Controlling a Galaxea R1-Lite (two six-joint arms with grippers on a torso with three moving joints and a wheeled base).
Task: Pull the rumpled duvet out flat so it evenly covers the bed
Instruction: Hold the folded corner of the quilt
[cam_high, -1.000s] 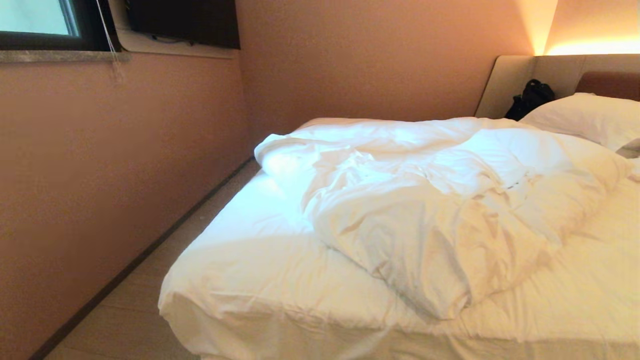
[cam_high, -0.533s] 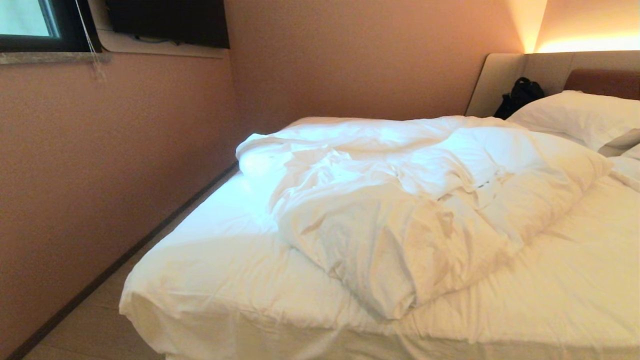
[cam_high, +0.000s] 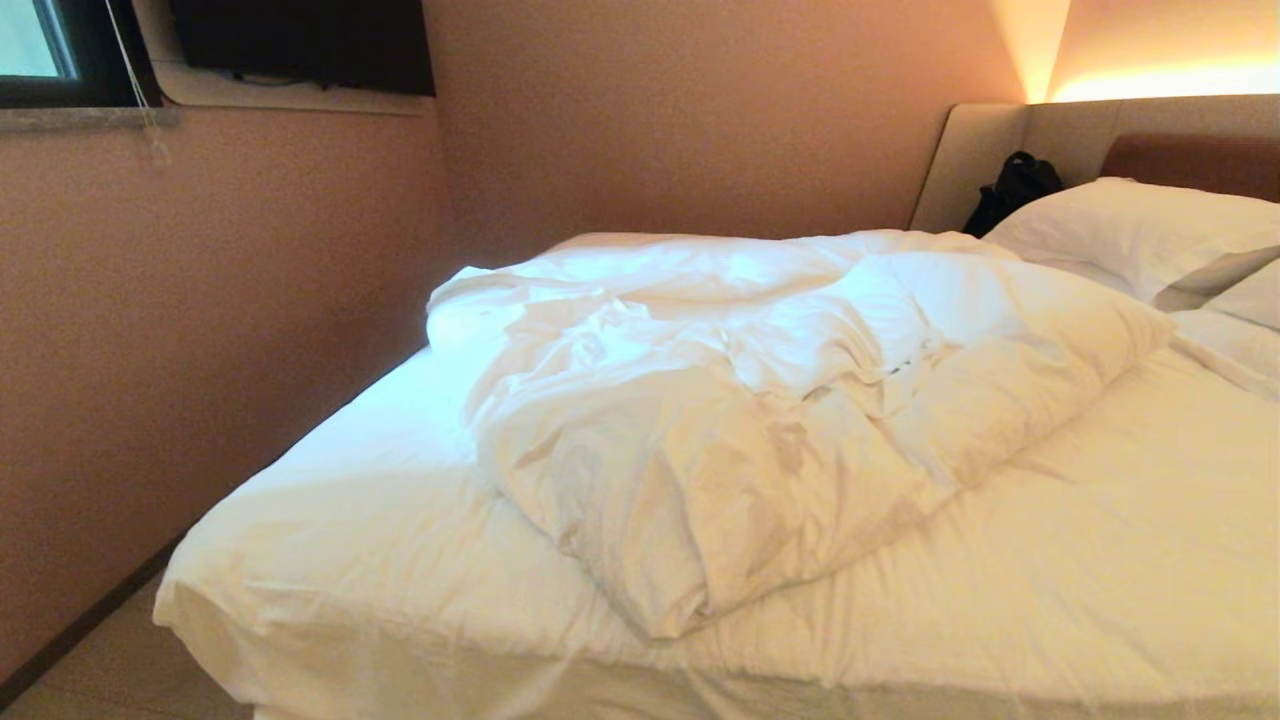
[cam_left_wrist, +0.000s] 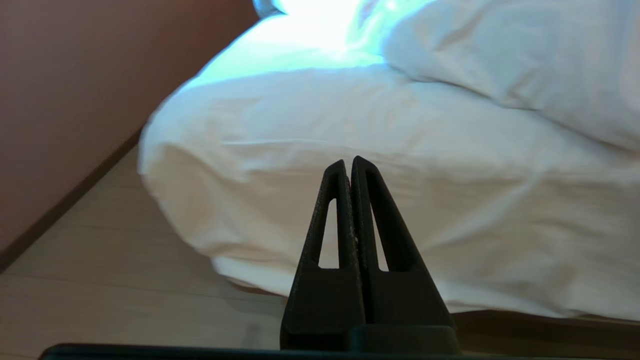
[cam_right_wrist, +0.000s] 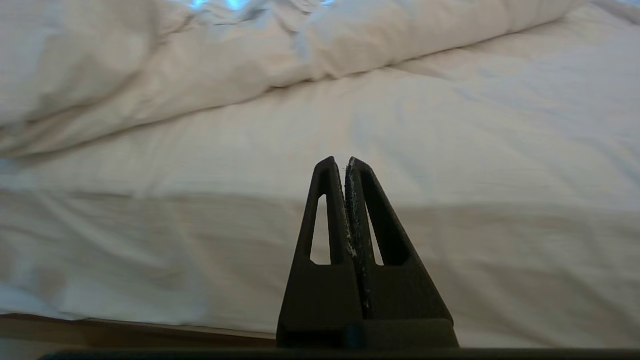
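The white duvet (cam_high: 760, 400) lies bunched in a rumpled heap across the middle of the bed (cam_high: 1050, 560), leaving the sheeted mattress bare along the near edge and at the left. Neither arm shows in the head view. The left gripper (cam_left_wrist: 349, 161) is shut and empty, held off the bed's near left corner, with the duvet (cam_left_wrist: 525, 60) beyond it. The right gripper (cam_right_wrist: 345, 162) is also shut and empty, pointing at the mattress side, the duvet (cam_right_wrist: 200, 65) farther back.
A pink wall (cam_high: 200, 330) runs close along the bed's left side, with a narrow strip of wood floor (cam_left_wrist: 100, 280) between. White pillows (cam_high: 1140, 235) and a black bag (cam_high: 1005, 190) sit by the beige headboard (cam_high: 1000, 140). A window and a dark screen hang high on the left.
The whole head view has shifted: the bed and wall now sit further left in the picture, showing more of the bed's right part. The duvet itself has not moved.
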